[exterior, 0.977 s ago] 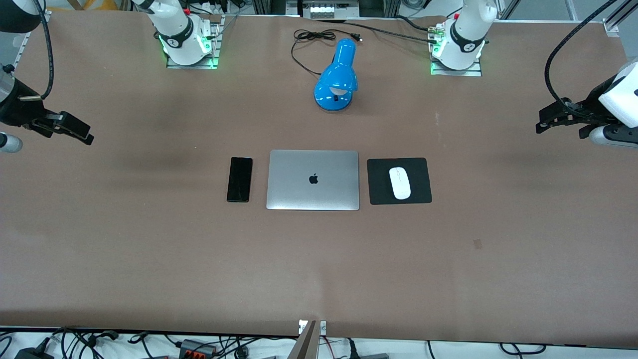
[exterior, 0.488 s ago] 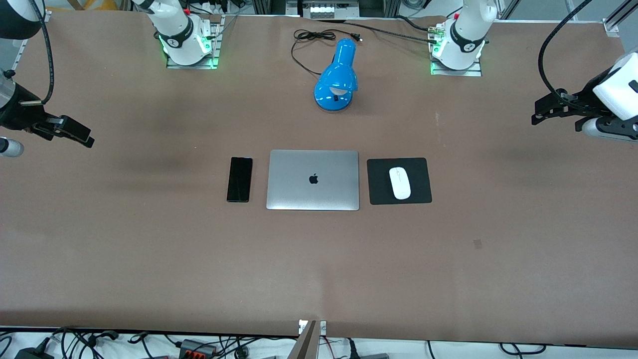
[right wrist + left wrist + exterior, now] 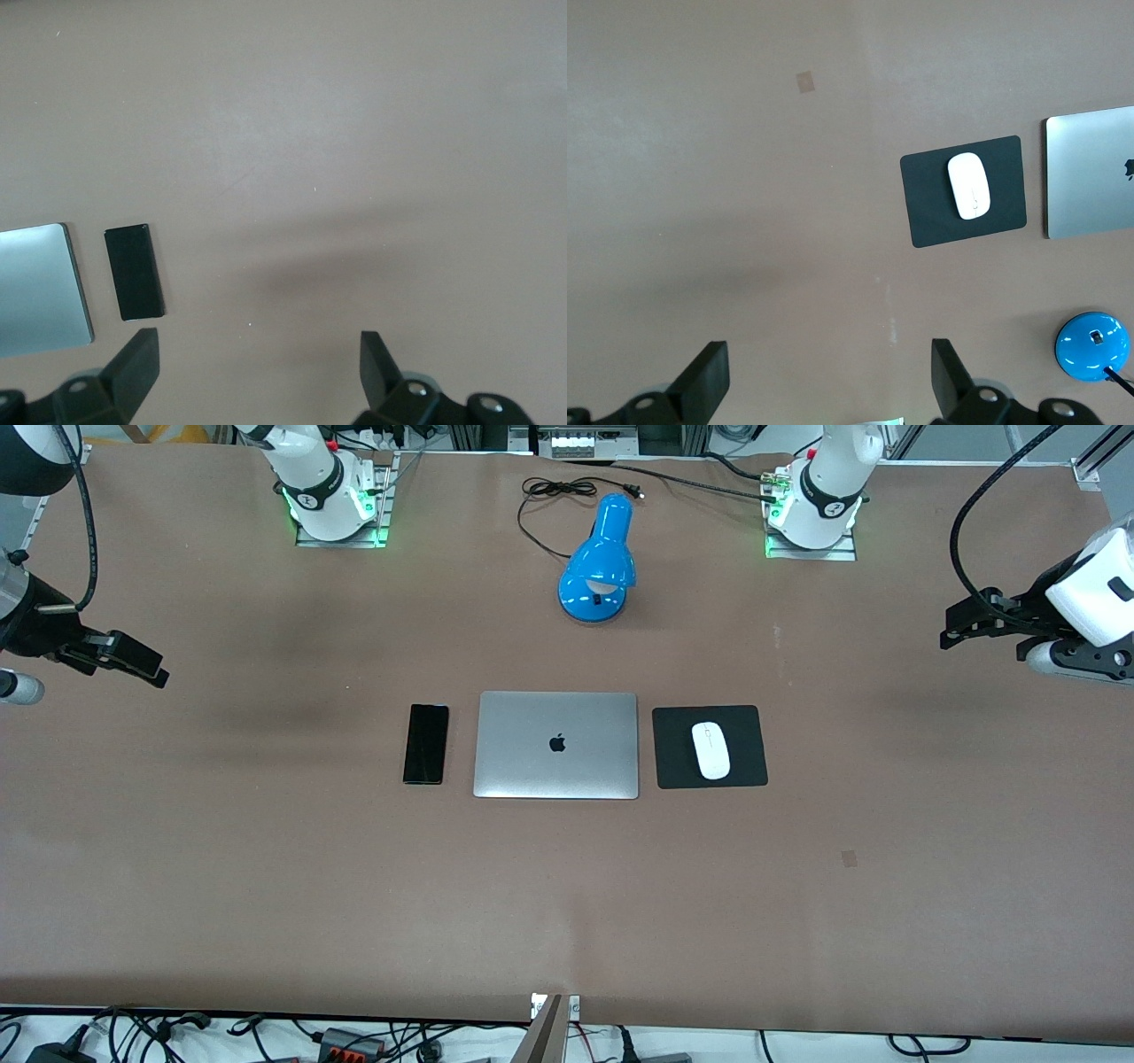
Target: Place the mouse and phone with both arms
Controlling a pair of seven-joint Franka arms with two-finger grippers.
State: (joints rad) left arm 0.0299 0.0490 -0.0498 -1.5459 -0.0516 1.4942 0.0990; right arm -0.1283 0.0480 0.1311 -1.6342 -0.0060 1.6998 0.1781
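The white mouse (image 3: 711, 749) lies on a black mouse pad (image 3: 673, 755) beside the closed laptop, toward the left arm's end. It also shows in the left wrist view (image 3: 969, 185). The black phone (image 3: 426, 743) lies flat on the laptop's right-arm side and shows in the right wrist view (image 3: 134, 270). My left gripper (image 3: 950, 631) hangs open and empty over bare table near the left arm's end (image 3: 828, 381). My right gripper (image 3: 158, 673) hangs open and empty over bare table near the right arm's end (image 3: 257, 367).
A closed silver laptop (image 3: 556, 745) lies between phone and mouse pad. A blue desk lamp (image 3: 600, 562) with a black cord stands between the arm bases, farther from the front camera than the laptop. Brown table (image 3: 567, 903) spreads wide below.
My left gripper has shifted slightly toward the bases' side and the table's middle. My right gripper has barely moved. Phone and mouse have not moved.
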